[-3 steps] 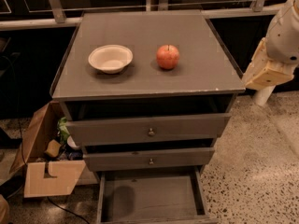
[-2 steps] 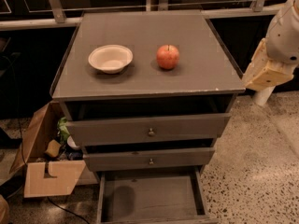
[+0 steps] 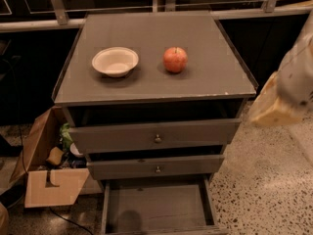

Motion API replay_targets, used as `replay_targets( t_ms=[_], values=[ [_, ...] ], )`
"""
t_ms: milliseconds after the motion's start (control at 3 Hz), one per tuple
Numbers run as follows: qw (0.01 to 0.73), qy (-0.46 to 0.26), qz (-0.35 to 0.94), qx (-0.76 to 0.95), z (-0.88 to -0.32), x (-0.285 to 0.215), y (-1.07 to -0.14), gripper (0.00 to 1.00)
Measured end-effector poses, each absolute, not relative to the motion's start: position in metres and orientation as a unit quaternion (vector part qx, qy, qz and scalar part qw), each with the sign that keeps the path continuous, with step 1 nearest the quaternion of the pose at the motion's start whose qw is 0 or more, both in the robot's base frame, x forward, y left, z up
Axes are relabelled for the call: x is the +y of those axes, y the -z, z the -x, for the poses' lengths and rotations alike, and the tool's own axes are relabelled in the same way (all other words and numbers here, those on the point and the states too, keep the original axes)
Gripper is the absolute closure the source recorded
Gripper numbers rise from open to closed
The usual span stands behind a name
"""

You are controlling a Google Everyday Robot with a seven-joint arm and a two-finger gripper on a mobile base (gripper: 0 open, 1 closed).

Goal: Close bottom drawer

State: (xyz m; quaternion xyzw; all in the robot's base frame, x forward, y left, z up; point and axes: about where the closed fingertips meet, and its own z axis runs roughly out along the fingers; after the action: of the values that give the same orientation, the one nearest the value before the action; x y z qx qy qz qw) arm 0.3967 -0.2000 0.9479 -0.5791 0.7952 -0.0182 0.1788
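Observation:
The bottom drawer (image 3: 159,207) of the grey-brown cabinet (image 3: 146,77) is pulled far out at the bottom of the camera view; its empty inside shows and its front is cut off by the frame's lower edge. The two drawers above, each with a brass knob, stand slightly open. My gripper (image 3: 274,106) is a blurred tan and white shape at the right edge, beside the cabinet's top right corner and well above the bottom drawer.
A white bowl (image 3: 115,61) and a red apple (image 3: 175,59) sit on the cabinet top. An open cardboard box (image 3: 46,173) with clutter stands on the floor to the left. Speckled floor (image 3: 264,190) lies to the right. A railing runs behind.

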Motion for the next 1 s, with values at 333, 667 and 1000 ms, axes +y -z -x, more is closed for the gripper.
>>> replay_targets(
  t_ms=[333, 667, 1000],
  values=[
    [0.14, -0.015, 0.566, 0.812, -0.347, -0.183, -0.878, 1.0],
    [0.126, -0.02, 0.567, 0.813, -0.341, -0.186, -0.868, 1.0],
    [0.13, -0.019, 0.568, 0.813, -0.343, -0.185, -0.871, 1.0]
  ],
)
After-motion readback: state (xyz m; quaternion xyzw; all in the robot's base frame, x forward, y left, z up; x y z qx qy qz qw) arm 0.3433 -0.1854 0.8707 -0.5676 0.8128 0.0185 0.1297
